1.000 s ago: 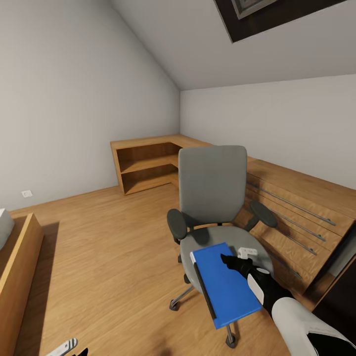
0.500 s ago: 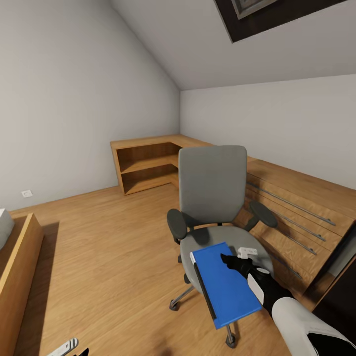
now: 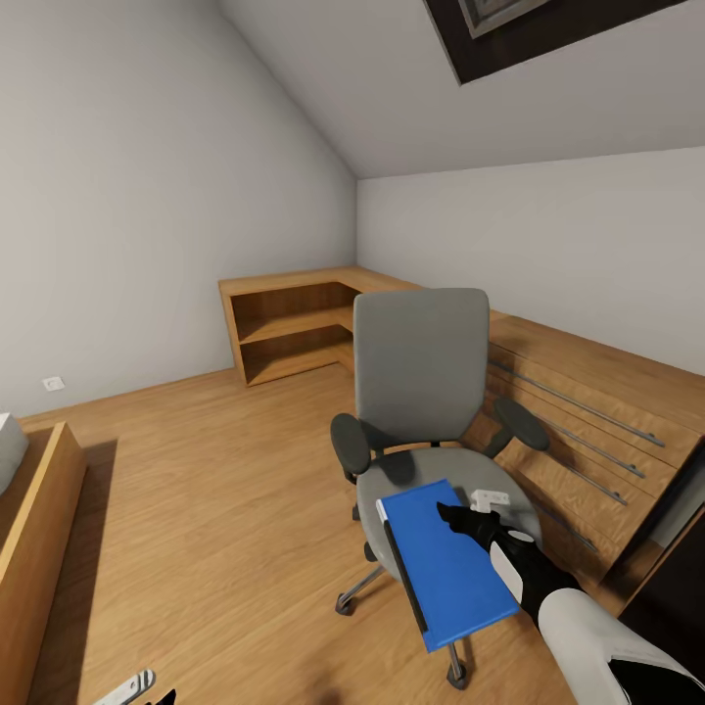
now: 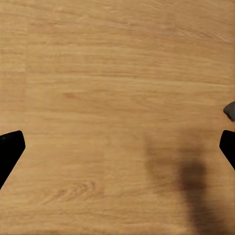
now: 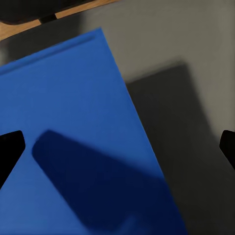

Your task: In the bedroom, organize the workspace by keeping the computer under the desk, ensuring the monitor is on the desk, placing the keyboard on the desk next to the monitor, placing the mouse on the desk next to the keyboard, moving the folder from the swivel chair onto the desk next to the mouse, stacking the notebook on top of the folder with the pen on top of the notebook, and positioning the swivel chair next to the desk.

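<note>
Grey swivel chair point(image 3: 421, 392) on wooden floor point(image 3: 215, 490) | blue folder point(image 3: 446, 563) lies on its seat, overhanging the front edge | right hand point(image 3: 460, 517) hovers at folder's right edge | wooden shelf unit point(image 3: 289, 328) behind, in the corner

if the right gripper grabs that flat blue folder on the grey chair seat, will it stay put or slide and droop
The flat bright blue folder looks thin and smooth, so it may well slide on the grey padded swivel chair. Its near end overhangs the seat's front edge, so pressing there could tip it off. Being thin, it might droop if gripped by one edge. The right gripper hovers open above it.
</note>
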Tool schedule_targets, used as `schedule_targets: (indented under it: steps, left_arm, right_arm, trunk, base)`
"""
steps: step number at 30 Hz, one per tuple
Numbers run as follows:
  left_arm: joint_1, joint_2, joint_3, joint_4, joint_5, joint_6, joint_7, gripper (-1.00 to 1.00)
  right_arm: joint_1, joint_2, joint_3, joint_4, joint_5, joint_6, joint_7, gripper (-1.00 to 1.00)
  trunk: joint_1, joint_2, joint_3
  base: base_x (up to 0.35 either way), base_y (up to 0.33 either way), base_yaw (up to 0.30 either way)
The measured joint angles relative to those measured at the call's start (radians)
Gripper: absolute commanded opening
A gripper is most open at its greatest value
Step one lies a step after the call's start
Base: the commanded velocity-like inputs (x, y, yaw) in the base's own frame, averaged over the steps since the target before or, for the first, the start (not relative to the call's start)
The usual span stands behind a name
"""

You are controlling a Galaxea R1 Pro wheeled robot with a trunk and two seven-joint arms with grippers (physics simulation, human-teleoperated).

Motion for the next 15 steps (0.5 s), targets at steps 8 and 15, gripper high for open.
schedule_targets:
  steps: [8, 15]
  left_arm:
    - [0.000, -0.002, 0.000, 0.000, 0.000, 0.000, 0.000, 1.00]
    - [0.000, -0.006, 0.000, 0.000, 0.000, 0.000, 0.000, 1.00]
  right_arm:
    - [0.000, 0.000, 0.000, 0.000, 0.000, 0.000, 0.000, 1.00]
    - [0.000, 0.000, -0.001, -0.002, 0.000, 0.013, 0.001, 1.00]
  trunk:
    - [0.000, 0.000, 0.000]
    - [0.000, 0.000, 0.000]
  base:
    - [0.000, 0.000, 0.000]
    - [0.000, 0.000, 0.000]
